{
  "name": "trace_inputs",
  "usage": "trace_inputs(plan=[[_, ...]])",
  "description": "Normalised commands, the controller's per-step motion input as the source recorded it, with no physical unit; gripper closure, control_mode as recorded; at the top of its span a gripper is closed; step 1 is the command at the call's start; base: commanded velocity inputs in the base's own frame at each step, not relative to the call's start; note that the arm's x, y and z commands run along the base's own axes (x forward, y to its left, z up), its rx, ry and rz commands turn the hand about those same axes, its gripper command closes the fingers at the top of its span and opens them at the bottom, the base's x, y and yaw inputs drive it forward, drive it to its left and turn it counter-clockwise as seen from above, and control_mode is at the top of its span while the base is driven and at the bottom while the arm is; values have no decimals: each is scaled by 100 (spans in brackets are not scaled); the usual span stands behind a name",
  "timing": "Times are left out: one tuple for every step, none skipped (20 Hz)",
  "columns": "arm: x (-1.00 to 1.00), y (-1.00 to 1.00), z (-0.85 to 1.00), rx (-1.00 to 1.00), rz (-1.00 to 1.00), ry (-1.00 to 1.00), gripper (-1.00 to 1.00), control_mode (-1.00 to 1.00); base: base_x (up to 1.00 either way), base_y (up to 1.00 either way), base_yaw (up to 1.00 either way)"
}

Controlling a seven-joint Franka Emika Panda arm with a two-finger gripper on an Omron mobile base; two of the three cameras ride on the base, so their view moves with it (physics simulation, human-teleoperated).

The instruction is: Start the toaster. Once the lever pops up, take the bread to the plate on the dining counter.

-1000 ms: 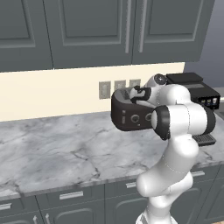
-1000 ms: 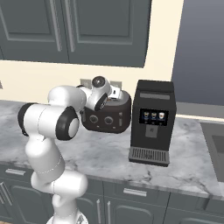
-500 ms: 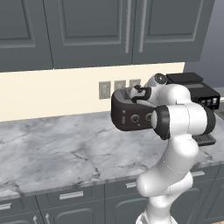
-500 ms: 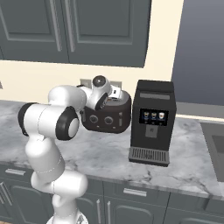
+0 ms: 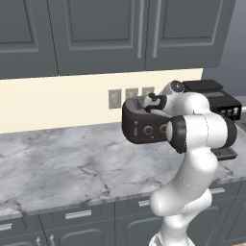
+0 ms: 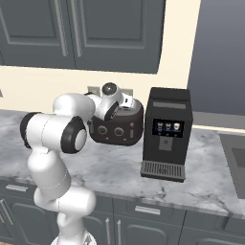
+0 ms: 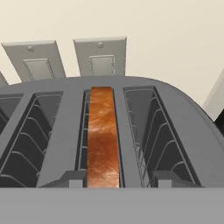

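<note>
1. The toaster point(image 5: 144, 126) is sitting at the back of the marble desk point(image 5: 57, 163), close to the cream wall with its pale switch plates point(image 7: 100, 57).
2. In the right base view the toaster point(image 6: 122, 125) is standing just beside a taller black boxy appliance point(image 6: 166, 134) with small lit buttons, which is on its right in that view.
3. The white arm is reaching over the toaster, and the end effector point(image 7: 117, 178) is hanging directly above the slots, pointing down into them.
4. In the hand view the bread point(image 7: 103, 135) is standing on edge in one of the toaster's point(image 7: 175, 109) middle slots, its browned top edge showing level with the slot opening.
5. The two dark fingertips point(image 7: 72, 178) are sitting on either side of the bread's near end, one on each flank of that slot.
6. I cannot tell whether the fingertips are pressing the bread or standing just clear of it, so the end effector's state is uncertain.
7. The slots on either side of the bread are showing bare wire guides.
8. Grey cabinet doors point(image 5: 96, 33) are hanging above the desk.
</note>
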Motion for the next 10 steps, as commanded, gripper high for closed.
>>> trace_inputs(plan=[[0, 0, 0, 0, 0, 0, 100, -100, 0, 0, 0], [-1, 1, 0, 0, 0, 0, 100, -100, 0, 0, 0], [0, 2, 0, 0, 0, 0, 100, -100, 0, 0, 0], [0, 4, 0, 0, 0, -2, 100, -100, 0, 0, 0], [-2, 3, 0, 0, 0, -3, 100, -100, 0, 0, 0], [-3, 0, 0, 0, 0, -4, 100, -100, 0, 0, 0], [-1, 1, 0, 0, 0, -4, 100, -100, 0, 0, 0], [0, 2, 0, 0, 0, -2, 100, -100, 0, 0, 0], [0, 0, 0, 0, 0, -4, 100, -100, 0, 0, 0], [-1, 0, 0, 0, 0, -4, 100, -100, 0, 0, 0]])
